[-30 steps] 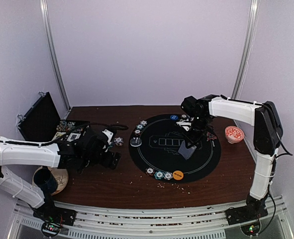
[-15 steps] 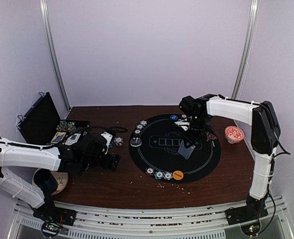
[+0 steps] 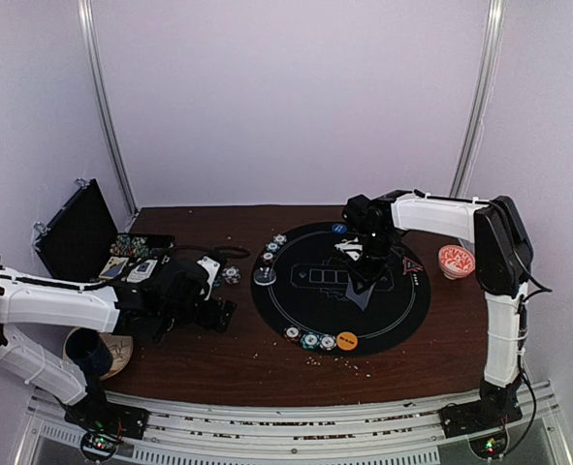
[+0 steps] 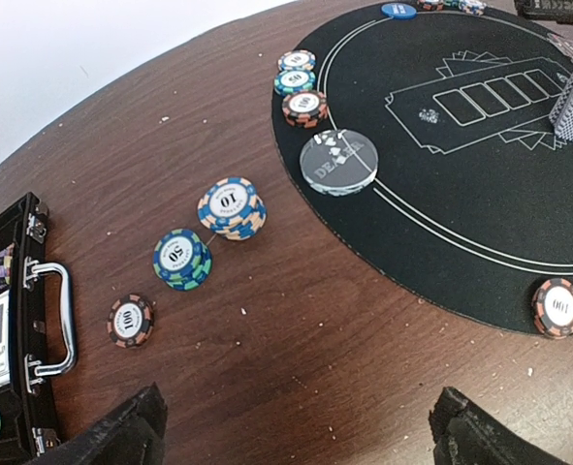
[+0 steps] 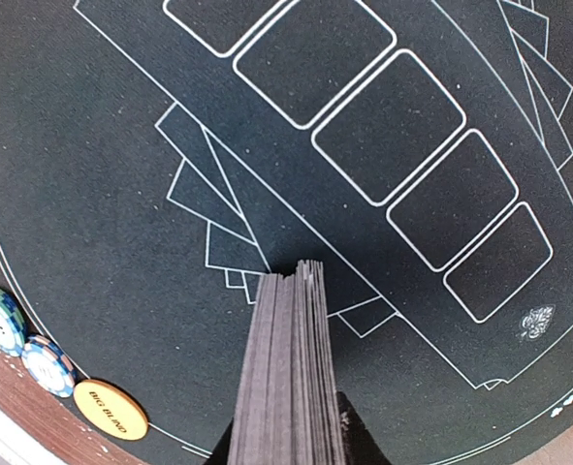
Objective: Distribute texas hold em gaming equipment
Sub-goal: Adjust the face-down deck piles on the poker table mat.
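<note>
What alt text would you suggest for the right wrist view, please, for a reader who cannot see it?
A deck of playing cards, seen edge-on, rises from the bottom centre against a black mat with five white card outlines. Two striped chips and an orange Big Blind disc lie at the mat's lower left edge.

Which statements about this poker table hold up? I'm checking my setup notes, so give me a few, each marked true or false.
The deck of cards stands edge-on in the right gripper over the black mat. True.
The left gripper grips a chip. False: it is open and empty.
Three chip piles lie in a row on the wooden table beside the mat. True.
Cards fill the mat's five outlined boxes. False: they are bare.
The carrying case is closed. False: its lid stands open.
</note>
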`<state>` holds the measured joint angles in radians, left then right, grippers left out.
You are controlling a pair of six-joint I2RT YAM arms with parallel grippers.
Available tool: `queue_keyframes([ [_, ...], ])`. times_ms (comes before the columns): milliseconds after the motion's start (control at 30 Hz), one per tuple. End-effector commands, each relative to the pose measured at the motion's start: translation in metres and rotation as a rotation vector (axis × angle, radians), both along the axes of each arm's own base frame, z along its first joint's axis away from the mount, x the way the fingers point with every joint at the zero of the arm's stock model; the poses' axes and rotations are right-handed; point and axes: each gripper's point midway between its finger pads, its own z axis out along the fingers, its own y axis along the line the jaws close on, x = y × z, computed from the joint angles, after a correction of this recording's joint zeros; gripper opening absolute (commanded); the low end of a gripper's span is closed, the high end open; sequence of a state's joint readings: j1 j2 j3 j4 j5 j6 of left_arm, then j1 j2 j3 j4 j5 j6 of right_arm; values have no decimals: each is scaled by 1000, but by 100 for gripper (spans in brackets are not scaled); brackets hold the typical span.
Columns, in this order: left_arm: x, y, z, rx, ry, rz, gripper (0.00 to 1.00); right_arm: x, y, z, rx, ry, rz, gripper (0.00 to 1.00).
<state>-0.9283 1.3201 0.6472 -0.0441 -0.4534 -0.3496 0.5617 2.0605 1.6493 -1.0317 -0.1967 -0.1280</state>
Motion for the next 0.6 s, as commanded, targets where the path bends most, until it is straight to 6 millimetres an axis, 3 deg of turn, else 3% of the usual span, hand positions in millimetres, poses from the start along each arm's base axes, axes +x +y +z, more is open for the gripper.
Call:
queue_keyframes([
  [0, 6, -2, 1, -14, -26, 7, 98, -1, 5, 0, 15, -8, 15, 20],
  [433, 7, -7, -9, 9, -9, -13, 98, 1, 5, -9, -3, -3, 15, 18],
  [567, 6, -11, -11, 6, -9, -38, 98, 5, 6, -3, -7, -23, 19, 0],
])
